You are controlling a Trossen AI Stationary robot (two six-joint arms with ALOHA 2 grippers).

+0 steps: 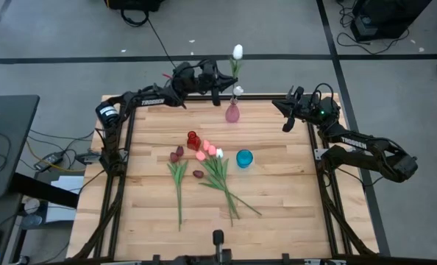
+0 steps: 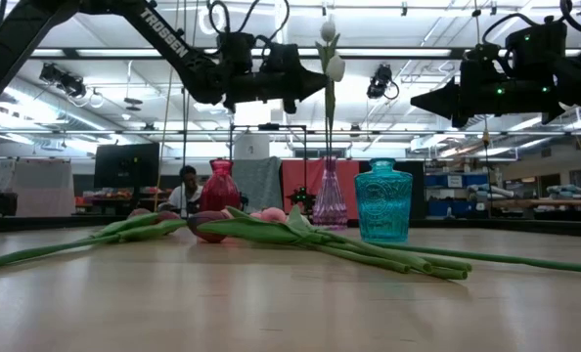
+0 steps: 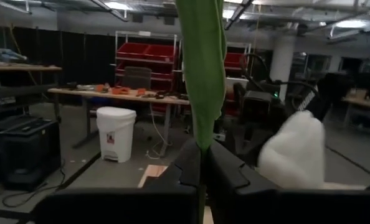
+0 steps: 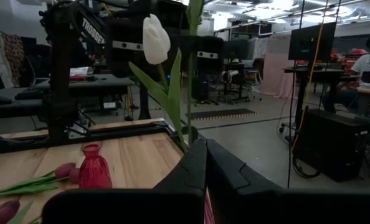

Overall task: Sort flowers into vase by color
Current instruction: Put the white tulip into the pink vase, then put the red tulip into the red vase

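Observation:
My left gripper (image 1: 224,81) (image 2: 315,86) is high over the table's far edge, shut on a white tulip (image 1: 237,51) that stands upright with its head (image 2: 328,29) on top. A second white tulip (image 2: 335,66) stands with its stem in the pink vase (image 1: 233,112). A red vase (image 1: 193,140) and a blue vase (image 1: 244,158) stand mid-table. Maroon tulips (image 1: 176,154), pink ones (image 1: 204,152) and one white tulip (image 1: 220,153) lie flat on the wood. My right gripper (image 1: 281,110) (image 4: 205,155) hovers shut and empty near the far right corner, pointing at the pink vase. My left gripper pinches the white tulip between its two fingers (image 3: 225,171), on the stem and long green leaf (image 3: 203,134) below the head. The fingers come level from the table's left, across the stem. The tulip is upright; whether its lower end reaches the pink vase, I cannot tell.
The lying tulips' stems (image 1: 180,195) (image 1: 237,202) fan toward the near edge. Bare wood (image 1: 292,213) lies on the near right. A post (image 1: 218,239) stands at the near edge. A person sits in the room beyond (image 2: 185,186).

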